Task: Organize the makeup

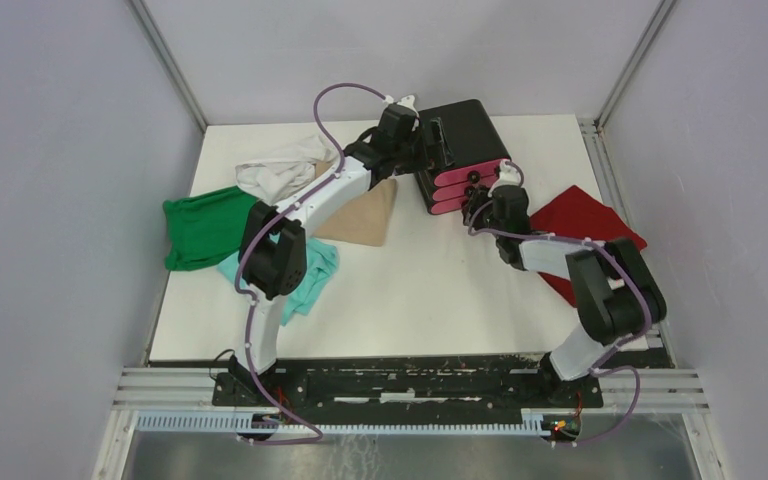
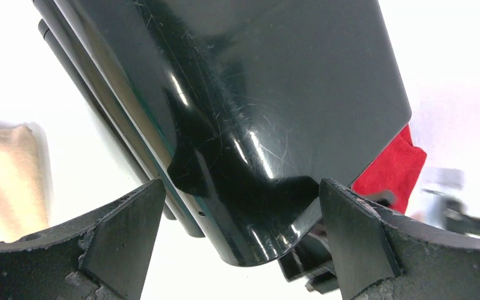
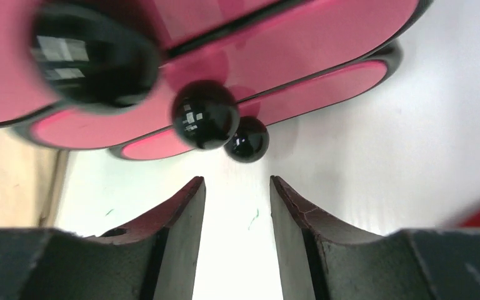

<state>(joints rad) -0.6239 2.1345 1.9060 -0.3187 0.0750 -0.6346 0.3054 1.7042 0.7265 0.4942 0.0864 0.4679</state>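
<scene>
No makeup item shows in any view. The black box with pink drawers (image 1: 465, 140) stands at the back middle of the table. My left gripper (image 1: 422, 135) is at the box's left front corner; in the left wrist view the left gripper (image 2: 240, 182) is open wide, with the glossy black box corner (image 2: 256, 125) between the fingers and a gap on the left side. My right gripper (image 1: 500, 182) is in front of the drawers. In the right wrist view the right gripper (image 3: 237, 180) is open and empty, just below the drawers' round black knobs (image 3: 205, 115).
Cloths lie around: white (image 1: 280, 165), green (image 1: 205, 225), teal (image 1: 315, 270), tan (image 1: 365, 215) and red (image 1: 580, 220). The red cloth also shows behind the box in the left wrist view (image 2: 394, 169). Grey walls close in the table (image 1: 440, 300) on three sides.
</scene>
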